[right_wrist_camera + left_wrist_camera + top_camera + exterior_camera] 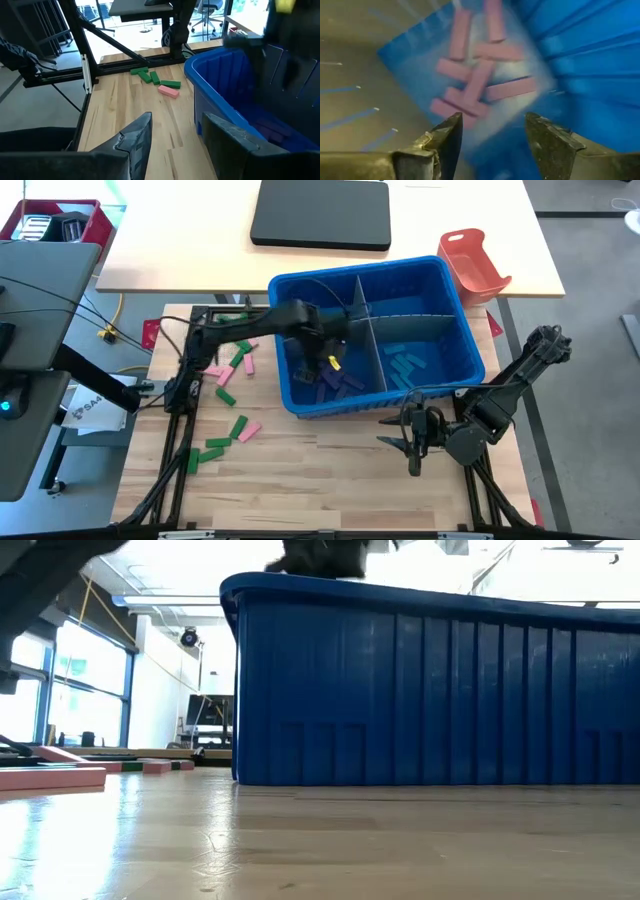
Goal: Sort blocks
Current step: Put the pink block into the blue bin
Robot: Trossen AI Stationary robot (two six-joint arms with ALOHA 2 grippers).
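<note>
A blue bin with inner dividers stands on the wooden table. Pink blocks lie in its near left compartment and green blocks in the one to the right. Green and pink blocks lie loose on the table left of the bin, with more nearer the front. My left gripper hangs above the pink blocks, pointing down, open with nothing between its fingers. My right gripper waits open in front of the bin.
An orange-red tray stands behind the bin's far right corner. A dark flat case lies on the pale table beyond. Black arm frames run along the table's left and right sides. Bare wood shows in front of the bin.
</note>
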